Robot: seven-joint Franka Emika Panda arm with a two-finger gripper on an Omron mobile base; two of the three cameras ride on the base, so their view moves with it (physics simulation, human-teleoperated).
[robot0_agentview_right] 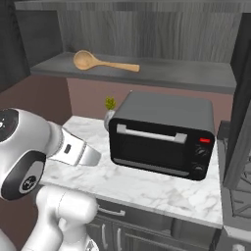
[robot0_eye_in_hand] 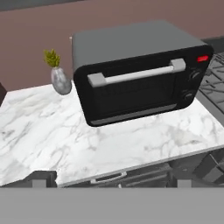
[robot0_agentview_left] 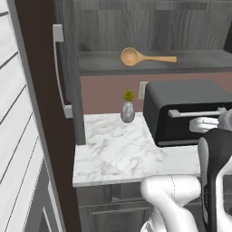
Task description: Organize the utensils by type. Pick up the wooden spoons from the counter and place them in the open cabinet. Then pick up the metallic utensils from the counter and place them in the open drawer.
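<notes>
- Plainly, the large wooden spoon point(robot0_agentview_left: 133, 57) lies flat on the shelf point(robot0_agentview_left: 199, 61) of the open cabinet point(robot0_agentview_left: 149, 22), bowl toward the cabinet door point(robot0_agentview_left: 68, 72), handle pointing away from it.
- In the right base view the same spoon point(robot0_agentview_right: 93, 61) rests near the shelf's left end, above and behind the toaster oven point(robot0_agentview_right: 164, 135).
- The gripper point(robot0_eye_in_hand: 111, 181) is well apart from the spoon, lower down and out in front of the surface point(robot0_eye_in_hand: 87, 144); its jaws stand wide, holding nothing, with one dark fingertip point(robot0_eye_in_hand: 41, 178) at each side of the hand view's bottom.
- The hand view looks onto the white marble surface, the black toaster oven point(robot0_eye_in_hand: 135, 74) with its silver bar handle and red light, and a small grey vase with a green sprig point(robot0_eye_in_hand: 59, 76) beside it.
- The left base view shows the vase point(robot0_agentview_left: 128, 108) against the back wall beside the toaster oven point(robot0_agentview_left: 190, 111), and the cabinet door's long silver handle point(robot0_agentview_left: 59, 68).
- The right base view shows a drawer front with a handle point(robot0_agentview_right: 112, 212) under the surface edge.
</notes>
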